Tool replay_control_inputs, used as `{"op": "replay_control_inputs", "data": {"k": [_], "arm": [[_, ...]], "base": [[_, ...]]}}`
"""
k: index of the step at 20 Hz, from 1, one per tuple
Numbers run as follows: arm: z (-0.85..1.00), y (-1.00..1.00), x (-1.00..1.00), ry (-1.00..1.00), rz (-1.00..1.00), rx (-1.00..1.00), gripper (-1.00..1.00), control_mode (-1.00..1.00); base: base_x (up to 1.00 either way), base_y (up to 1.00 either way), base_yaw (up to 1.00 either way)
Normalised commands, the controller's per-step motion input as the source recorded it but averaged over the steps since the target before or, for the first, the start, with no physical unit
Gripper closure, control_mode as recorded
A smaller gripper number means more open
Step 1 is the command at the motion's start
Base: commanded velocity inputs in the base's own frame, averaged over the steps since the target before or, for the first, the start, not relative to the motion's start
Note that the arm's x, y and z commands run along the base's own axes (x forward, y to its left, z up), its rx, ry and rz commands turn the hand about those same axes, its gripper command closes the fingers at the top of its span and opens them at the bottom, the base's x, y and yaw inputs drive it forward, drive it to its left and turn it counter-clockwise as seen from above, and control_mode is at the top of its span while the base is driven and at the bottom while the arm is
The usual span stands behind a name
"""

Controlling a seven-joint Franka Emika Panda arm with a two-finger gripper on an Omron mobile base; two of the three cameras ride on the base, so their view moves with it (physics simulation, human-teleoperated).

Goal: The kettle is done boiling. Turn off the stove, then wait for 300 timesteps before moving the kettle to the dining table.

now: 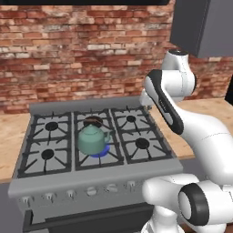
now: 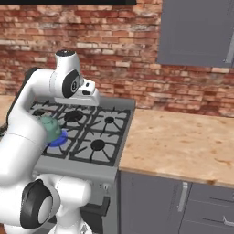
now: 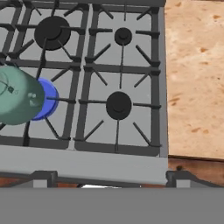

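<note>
The teal kettle [image 1: 93, 139] [image 2: 50, 128] [image 3: 17, 100] sits on the front middle burner of the grey stove [image 1: 136, 132] [image 2: 98, 128] [image 3: 122, 65]. A blue flame [image 1: 102, 150] [image 3: 47, 98] glows under it. A row of knobs [image 1: 91, 191] lines the stove's front panel. My gripper [image 3: 111, 178] is open and holds nothing; its fingertips [image 3: 43, 178] stand far apart. It looks down from above the stove's right side, with the kettle off to its left. The dining table is out of view.
A light wood counter [image 1: 200, 113] [image 2: 183, 137] [image 3: 194, 65] adjoins the stove on the right, and another [image 1: 11, 136] on the left. A grey wall cabinet [image 1: 205, 22] [image 2: 196, 32] hangs over the right counter. A brick wall [image 1: 82, 54] runs behind.
</note>
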Motion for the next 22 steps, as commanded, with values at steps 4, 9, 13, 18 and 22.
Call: {"op": "replay_control_inputs", "data": {"k": [4, 9, 13, 18, 22], "arm": [[0.0, 0.0, 0.0, 0.0, 0.0, 0.0, -1.0, 1.0], [0.0, 0.0, 0.0, 0.0, 0.0, 0.0, -1.0, 1.0], [0.0, 0.0, 0.0, 0.0, 0.0, 0.0, -1.0, 1.0], [0.0, 0.0, 0.0, 0.0, 0.0, 0.0, -1.0, 1.0], [0.0, 0.0, 0.0, 0.0, 0.0, 0.0, -1.0, 1.0]], "base": [[0.0, -0.46, 0.02], [0.0, -0.45, 0.01], [0.0, -0.43, 0.01], [0.0, -0.42, 0.01], [0.0, -0.37, 0.0]]}}
